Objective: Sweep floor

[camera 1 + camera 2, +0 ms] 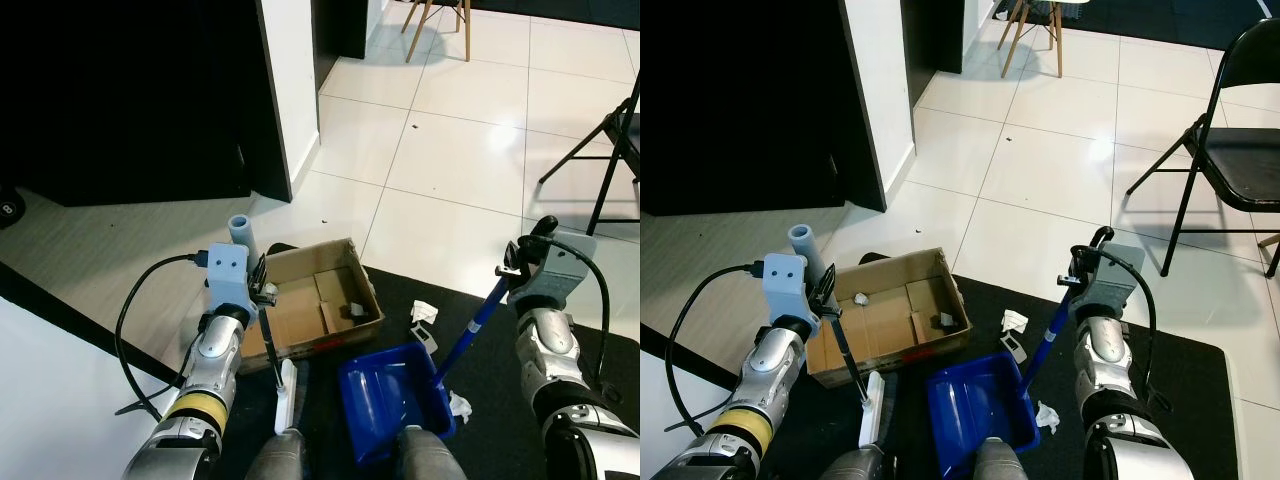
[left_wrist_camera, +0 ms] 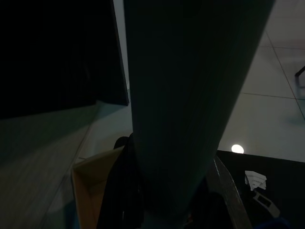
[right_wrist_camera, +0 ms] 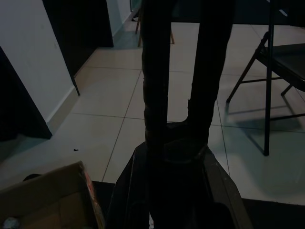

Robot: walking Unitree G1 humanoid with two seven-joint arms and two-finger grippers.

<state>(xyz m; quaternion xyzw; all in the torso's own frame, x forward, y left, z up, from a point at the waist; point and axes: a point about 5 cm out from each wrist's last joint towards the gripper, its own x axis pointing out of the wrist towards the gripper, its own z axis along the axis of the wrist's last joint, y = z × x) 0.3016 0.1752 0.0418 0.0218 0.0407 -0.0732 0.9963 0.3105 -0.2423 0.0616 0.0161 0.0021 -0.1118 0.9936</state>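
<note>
Left eye view: a small brush is held by its thin handle in the left gripper, and the blue dustpan by its long handle in the right gripper. Crumpled paper scraps remain on the dark mat beside the empty pan, so most sweeping is judged still undone.

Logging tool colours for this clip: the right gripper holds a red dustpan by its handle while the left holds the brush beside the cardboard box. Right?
Not quite. The dustpan is blue, as the right eye view shows. The rest stands: right gripper on its handle, left gripper holding the brush beside the cardboard box.
</note>
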